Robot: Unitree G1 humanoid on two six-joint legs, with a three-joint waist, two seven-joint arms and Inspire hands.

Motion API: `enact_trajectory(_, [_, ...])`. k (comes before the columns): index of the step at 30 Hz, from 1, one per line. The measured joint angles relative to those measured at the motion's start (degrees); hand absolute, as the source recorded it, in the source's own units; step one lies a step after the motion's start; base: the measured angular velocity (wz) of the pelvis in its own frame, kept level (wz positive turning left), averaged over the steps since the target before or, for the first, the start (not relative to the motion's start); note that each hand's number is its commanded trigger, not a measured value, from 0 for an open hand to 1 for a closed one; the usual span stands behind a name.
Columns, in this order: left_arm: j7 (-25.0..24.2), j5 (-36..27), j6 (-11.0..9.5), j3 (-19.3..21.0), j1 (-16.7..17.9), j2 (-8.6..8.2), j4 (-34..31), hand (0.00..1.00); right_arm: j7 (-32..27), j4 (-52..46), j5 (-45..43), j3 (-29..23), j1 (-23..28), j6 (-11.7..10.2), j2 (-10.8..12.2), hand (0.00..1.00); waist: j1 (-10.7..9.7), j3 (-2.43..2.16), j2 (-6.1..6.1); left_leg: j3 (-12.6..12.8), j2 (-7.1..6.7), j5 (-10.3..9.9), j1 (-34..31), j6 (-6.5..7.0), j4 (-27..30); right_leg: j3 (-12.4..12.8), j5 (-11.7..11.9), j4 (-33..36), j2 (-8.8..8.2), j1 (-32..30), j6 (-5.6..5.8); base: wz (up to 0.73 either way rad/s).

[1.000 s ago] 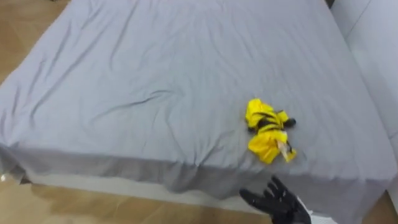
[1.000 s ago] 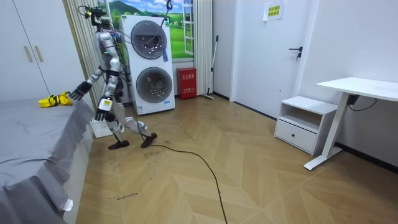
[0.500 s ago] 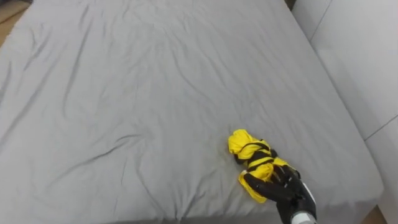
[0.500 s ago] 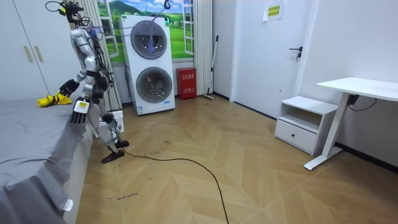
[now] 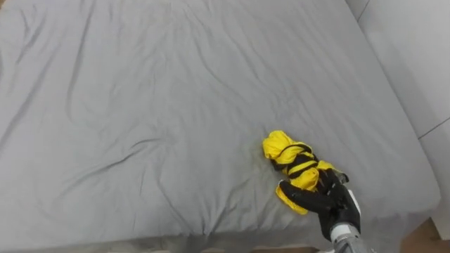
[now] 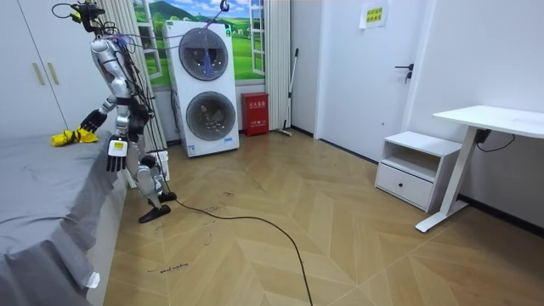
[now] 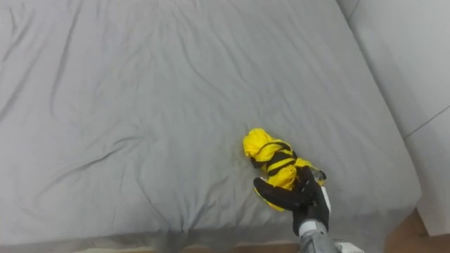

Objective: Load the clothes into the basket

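Observation:
A crumpled yellow garment with black stripes (image 5: 290, 156) lies on the grey bed (image 5: 140, 84), near its front right corner. My right hand (image 5: 328, 205) rests on the garment's near end, its black fingers spread over the cloth and the thumb stretched to the left. In the right eye view the same hand (image 7: 310, 197) covers the near part of the garment (image 7: 269, 154). In the room view I stand at the bedside, right hand (image 6: 89, 121) reaching to the garment (image 6: 70, 137). My left hand (image 6: 116, 155) hangs at my side with its fingers relaxed.
The bed's front edge runs just below my hand, and a white panel (image 5: 415, 63) borders its right side. Behind me stand stacked washing machines (image 6: 202, 85), a red box (image 6: 254, 115), a white bedside cabinet (image 6: 414, 178) and a white desk (image 6: 493, 119).
I have stepped up to the bed, so the eye view shifted over it. My right hand moved from the bed's edge onto the yellow garment.

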Motion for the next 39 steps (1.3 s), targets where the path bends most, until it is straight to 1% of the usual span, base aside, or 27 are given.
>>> enact_trajectory(6, [0.0, -0.06, -0.28, -0.05, -1.44, 0.0, 1.22, 0.0, -1.81, 1.69, -3.25, 0.05, -2.66, 0.0, 0.01, 0.0, 0.23, 0.03, 0.06, 0.09, -0.15, 0.27, -2.56, 0.46, 0.38, -0.15, -0.07, 2.01, -0.36, -3.14, 0.13, 0.0])
enact_trajectory(10, [-0.16, -0.03, -0.21, -0.12, -1.6, -0.04, 1.17, 0.0, -3.07, 1.99, -6.46, 0.29, -2.74, 0.0, 0.09, 0.0, 0.98, 0.12, 0.19, 0.23, -0.08, 0.27, -2.81, 0.46, 0.57, 0.15, -0.1, 1.88, -0.3, -3.63, 0.16, -0.04])
enact_trajectory(12, [-0.19, -0.03, -0.14, -0.33, -2.11, -0.1, 1.06, 0.0, -4.9, 3.09, -8.99, 0.67, -2.95, -0.01, 0.09, 0.0, 1.69, 0.16, 0.32, 0.13, -0.04, 0.27, -2.89, 0.46, 0.66, 0.36, -0.12, 1.75, -0.26, -3.67, 0.17, 0.0])
enact_trajectory(17, [-0.38, -0.05, -0.25, -0.3, -2.04, -0.08, 1.05, 0.0, -9.59, 7.17, -15.19, 0.93, -6.06, -0.35, 0.05, 0.0, 1.87, 0.18, 0.36, -0.06, -0.1, 0.37, -3.37, 0.59, 0.67, 0.26, -0.11, 1.96, -0.29, -3.82, 0.18, 0.01])
enact_trajectory(20, [-0.63, -0.01, -0.42, -0.31, -2.1, -0.08, 0.96, 0.0, -12.49, 8.46, -15.76, 1.02, -7.85, -0.52, 0.05, 0.0, 2.34, 0.17, 0.33, -0.12, -0.14, 0.43, -4.1, 0.64, 0.71, -0.15, -0.06, 2.12, -0.31, -4.48, 0.2, 0.02])
enact_trajectory(22, [-0.56, -0.09, -0.62, -0.53, -2.15, -0.08, 0.67, 0.0, -14.2, 10.44, -15.5, 1.11, -9.15, -1.11, 0.01, 0.0, 2.48, 0.2, 0.28, -0.32, -0.21, 0.61, -4.59, 0.75, 0.7, -0.68, -0.04, 2.06, -0.42, -4.66, 0.21, 0.11])
enact_trajectory(25, [-0.2, -1.16, -0.71, -1.18, -2.2, -0.09, 0.4, 0.0, -17.15, 12.77, -15.69, 0.98, -11.15, -1.13, -0.07, 0.0, 3.18, 0.26, 0.2, -0.5, -0.24, 0.72, -5.49, 0.85, 0.64, -1.14, -0.04, 2.01, -0.61, -5.39, 0.22, 0.07])
enact_trajectory(26, [-0.17, -1.26, -0.7, -1.38, -2.35, -0.08, 0.43, 0.0, -18.26, 13.49, -15.68, 0.93, -12.09, -1.13, -0.16, 0.0, 3.25, 0.36, 0.24, -0.6, -0.25, 0.77, -5.85, 0.92, 0.63, -1.35, -0.02, 2.01, -0.69, -5.63, 0.24, 0.1])
enact_trajectory(29, [-0.26, -1.26, -0.67, -1.59, -2.68, -0.07, 0.39, 0.0, -20.9, 16.0, -16.65, 0.65, -14.16, -1.11, -0.57, 0.0, 3.28, 0.46, 0.33, -1.49, -0.44, 0.86, -6.49, 1.04, 0.66, -2.56, -0.09, 1.99, -0.95, -5.81, 0.36, 0.17])
enact_trajectory(32, [-0.47, -1.33, -0.65, -1.63, -3.02, -0.08, 0.35, 0.0, -23.65, 17.11, -17.53, -0.28, -16.51, -1.11, -1.03, 0.0, 3.49, 0.96, 0.48, -2.06, -1.07, 1.16, -7.61, 1.19, 0.65, -3.02, -0.13, 1.97, -1.07, -6.63, 0.48, 0.13])
enact_trajectory(34, [-0.95, -2.06, -0.61, -1.76, -3.3, -0.08, 0.35, 0.0, -25.11, 17.87, -17.49, -0.43, -17.6, -1.11, -1.38, 0.0, 3.69, 1.03, 0.57, -2.91, -1.16, 1.27, -8.0, 1.23, 0.64, -3.15, -0.17, 2.01, -1.16, -6.88, 0.55, 0.12])
enact_trajectory(35, [-1.42, -2.27, -0.6, -1.81, -3.66, -0.09, 0.42, 0.0, -25.9, 17.86, -17.49, -0.46, -18.05, -1.11, -1.89, 0.16, 4.36, 1.05, 0.57, -2.98, -1.16, 1.3, -8.44, 1.25, 0.64, -3.23, -0.18, 2.11, -1.18, -7.4, 0.57, 0.0])
enact_trajectory(36, [-1.78, -2.31, -0.52, -1.78, -4.23, -0.19, 0.71, 0.0, -26.55, 17.87, -17.48, -0.64, -18.51, -1.11, -2.59, 0.95, 5.3, 1.11, 0.56, -2.97, -1.16, 1.38, -8.92, 1.27, 0.63, -3.23, -0.18, 2.37, -1.18, -7.99, 0.57, 0.0])
enact_trajectory(37, [-2.02, -2.37, -0.5, -1.79, -4.43, -0.22, 1.01, 0.0, -26.83, 17.87, -17.48, -0.76, -18.74, -1.11, -2.87, 1.0, 5.67, 1.14, 0.59, -2.97, -1.16, 1.41, -9.06, 1.29, 0.64, -3.31, -0.17, 2.56, -1.25, -8.23, 0.58, 0.0])
enact_trajectory(39, [-2.49, -2.38, -0.45, -1.65, -4.58, -0.48, 1.03, 0.0, -27.47, 17.98, -17.5, -1.39, -19.73, -1.11, -3.44, 1.0, 6.47, 1.25, 0.72, -3.03, -1.12, 1.44, -9.15, 1.31, 0.62, -3.76, -0.17, 3.14, -1.48, -8.52, 0.58, 0.05])
